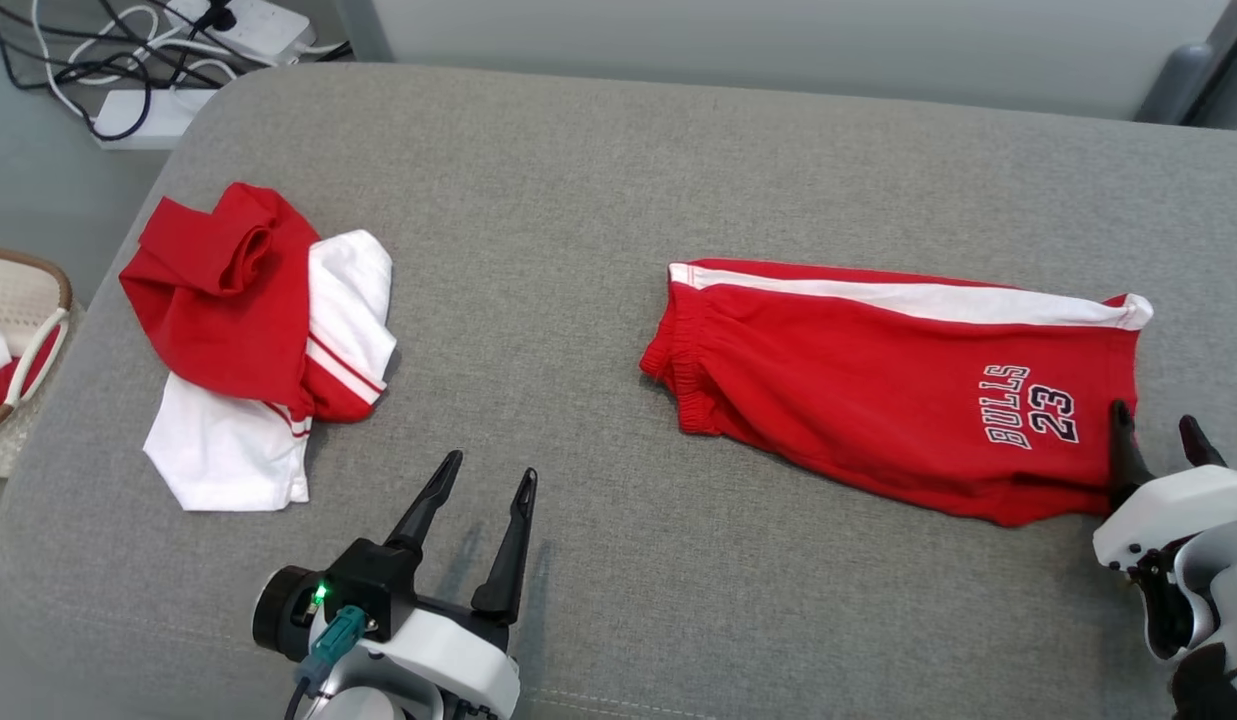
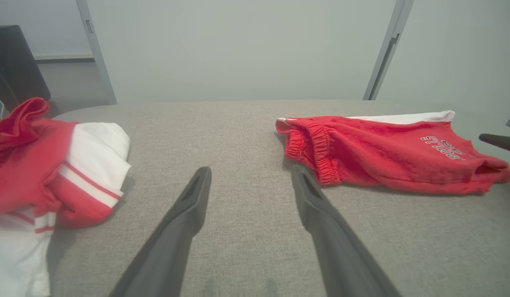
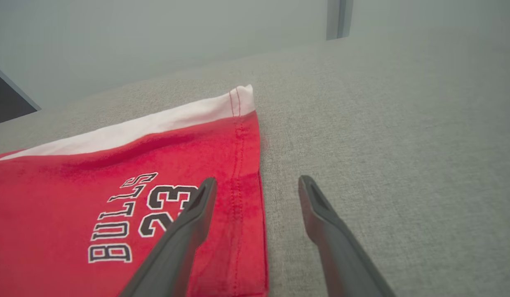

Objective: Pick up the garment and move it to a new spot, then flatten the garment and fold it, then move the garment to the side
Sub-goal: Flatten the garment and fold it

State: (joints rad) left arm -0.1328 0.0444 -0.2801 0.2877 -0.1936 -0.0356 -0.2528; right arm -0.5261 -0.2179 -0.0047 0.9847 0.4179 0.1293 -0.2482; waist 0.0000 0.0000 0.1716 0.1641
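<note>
Right tool (image 1: pixel 1155 418) hovering wide over the right hem of the shorts (image 1: pixel 878 400)
Left tool (image 1: pixel 490 465) gaping too; pinching just one layer could be undoing the fold.

I work in what looks like a test lab: power strips (image 1: pixel 243 25) and loose cables (image 1: pixel 68 50) upper left, bare partition walls (image 2: pixel 238 49) behind a grey padded bench (image 1: pixel 578 180).

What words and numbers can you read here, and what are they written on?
"BULLS": on the red shorts, near the leg hem.
"23": on the same shorts, right beside it.
No other readable text; the red and white garment has none.
</note>
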